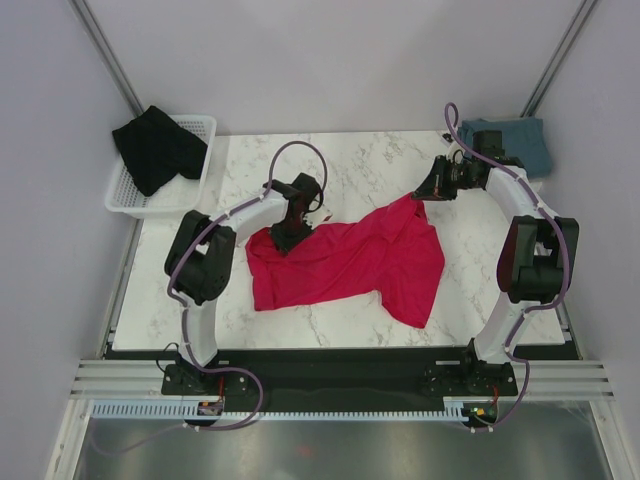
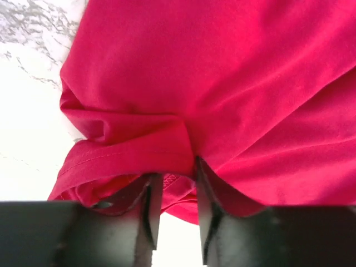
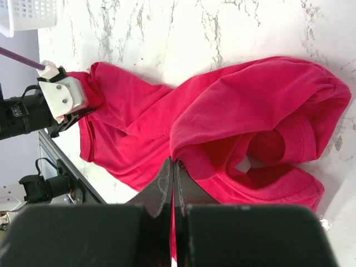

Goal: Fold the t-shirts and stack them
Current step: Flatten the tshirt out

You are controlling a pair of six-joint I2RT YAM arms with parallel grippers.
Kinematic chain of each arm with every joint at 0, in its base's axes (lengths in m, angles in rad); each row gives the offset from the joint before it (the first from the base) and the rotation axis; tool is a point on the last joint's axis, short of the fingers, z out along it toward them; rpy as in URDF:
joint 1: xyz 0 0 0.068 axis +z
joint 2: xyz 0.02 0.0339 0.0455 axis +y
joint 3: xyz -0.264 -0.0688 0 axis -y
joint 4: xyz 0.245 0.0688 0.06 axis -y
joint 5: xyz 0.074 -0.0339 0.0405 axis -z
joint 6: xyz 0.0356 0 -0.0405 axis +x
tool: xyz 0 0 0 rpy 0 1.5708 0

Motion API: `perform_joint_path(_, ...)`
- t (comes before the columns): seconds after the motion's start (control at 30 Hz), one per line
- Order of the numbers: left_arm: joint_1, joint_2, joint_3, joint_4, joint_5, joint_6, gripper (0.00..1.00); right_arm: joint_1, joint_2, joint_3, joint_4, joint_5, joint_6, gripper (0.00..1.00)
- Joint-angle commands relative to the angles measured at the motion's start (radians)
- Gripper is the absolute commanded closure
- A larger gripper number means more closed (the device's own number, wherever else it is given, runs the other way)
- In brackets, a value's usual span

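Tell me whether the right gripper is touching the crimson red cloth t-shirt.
Touching. The right wrist view shows the right gripper shut on a fold of the crimson red cloth t-shirt, red showing between its fingers.

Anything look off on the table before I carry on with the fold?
The red shirt lies twisted and bunched rather than flat, with its far corner held up in the shut right gripper. The black shirt hangs half out over the basket rim. Nothing looks torn or spilled.
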Motion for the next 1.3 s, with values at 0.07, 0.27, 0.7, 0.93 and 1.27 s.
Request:
perform_joint_path(0.07,0.004,0.015,0.086,0.001,0.020,-0.008,0.86,0.004,0.009,0.031,0.033,-0.012,-0.001,1.00)
perform_joint_path(0.27,0.015,0.005,0.244,-0.015,-0.008,0.000,0.98,0.006,0.010,0.033,0.036,-0.001,-0.004,1.00)
perform_joint_path(0.7,0.226,0.284,0.733,-0.016,-0.181,0.072,0.88,0.004,0.014,0.033,0.049,0.004,0.012,1.00)
perform_joint_path(0.93,0.243,0.254,0.732,-0.015,-0.142,0.015,0.33,0.006,0.007,0.022,0.053,0.010,0.014,1.00)
perform_joint_path(1.27,0.243,0.061,0.386,0.073,0.015,0.185,0.48,0.006,0.009,0.005,0.063,0.011,0.022,1.00)
